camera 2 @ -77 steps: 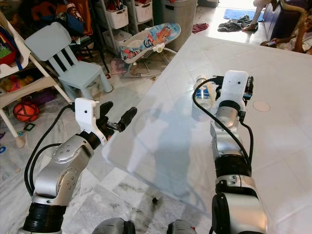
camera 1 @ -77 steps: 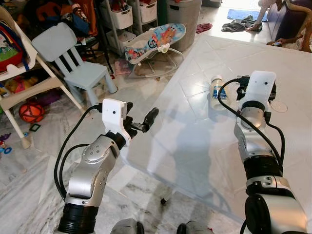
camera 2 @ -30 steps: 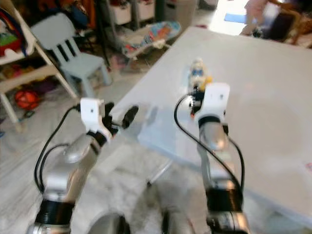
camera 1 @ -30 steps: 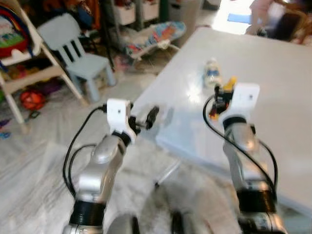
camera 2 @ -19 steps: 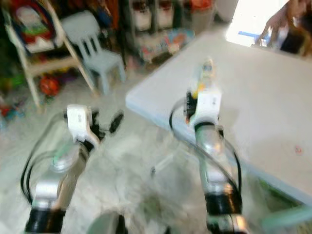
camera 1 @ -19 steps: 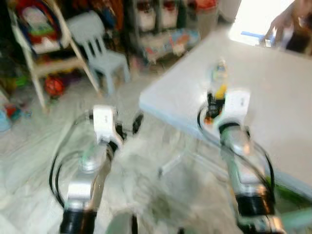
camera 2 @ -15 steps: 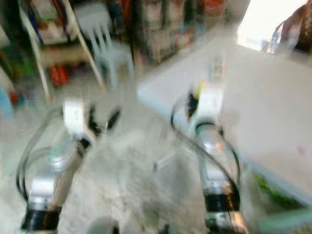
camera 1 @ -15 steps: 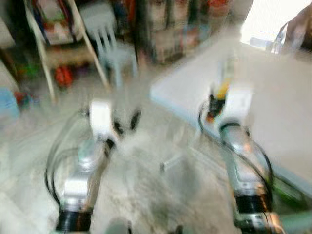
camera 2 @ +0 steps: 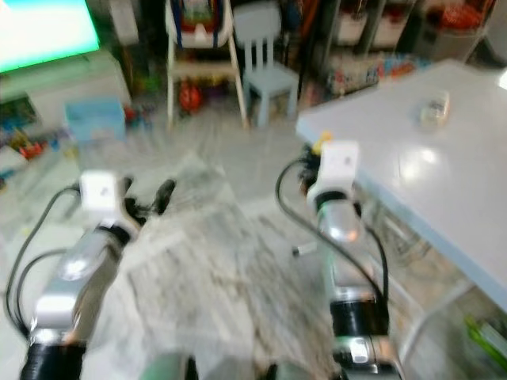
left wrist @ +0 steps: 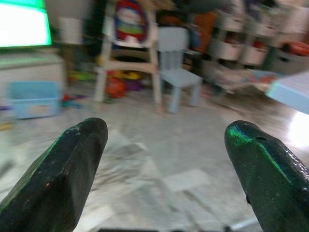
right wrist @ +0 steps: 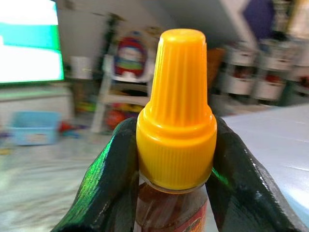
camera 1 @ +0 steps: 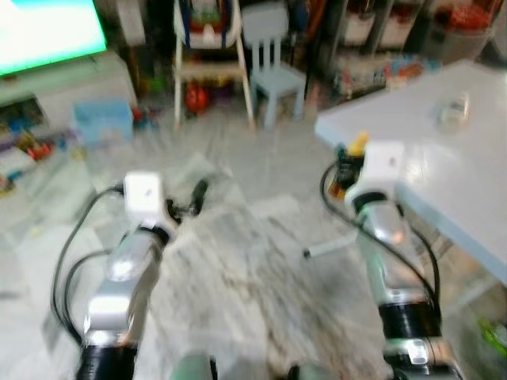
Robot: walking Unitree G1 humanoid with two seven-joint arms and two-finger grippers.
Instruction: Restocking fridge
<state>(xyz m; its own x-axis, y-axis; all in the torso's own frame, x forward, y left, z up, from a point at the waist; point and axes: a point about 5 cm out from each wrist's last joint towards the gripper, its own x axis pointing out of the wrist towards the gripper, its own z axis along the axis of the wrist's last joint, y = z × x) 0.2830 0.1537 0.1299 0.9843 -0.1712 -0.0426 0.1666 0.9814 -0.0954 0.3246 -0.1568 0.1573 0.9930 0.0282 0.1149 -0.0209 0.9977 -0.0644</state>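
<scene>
A cluttered playroom with a pale marble floor [camera 1: 238, 261]; one small blue chair [camera 1: 269, 47] stands at the back beside a high chair [camera 1: 207, 47]. One white bench [camera 1: 444, 158] reaches in from the right, one clear bottle [camera 1: 455, 111] lying on it. The right pincer [right wrist: 174, 159] grips one sauce bottle [right wrist: 176, 116] just under its yellow cap, upright, near the bench corner. The left pincer [left wrist: 164, 169] is spread wide, holding nothing, above the floor.

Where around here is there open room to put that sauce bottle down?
The white table is mostly bare, apart from a plastic bottle lying near its far side. The marble floor ahead is open too. Along the back it is crowded: blue chair, high chair, bins.
</scene>
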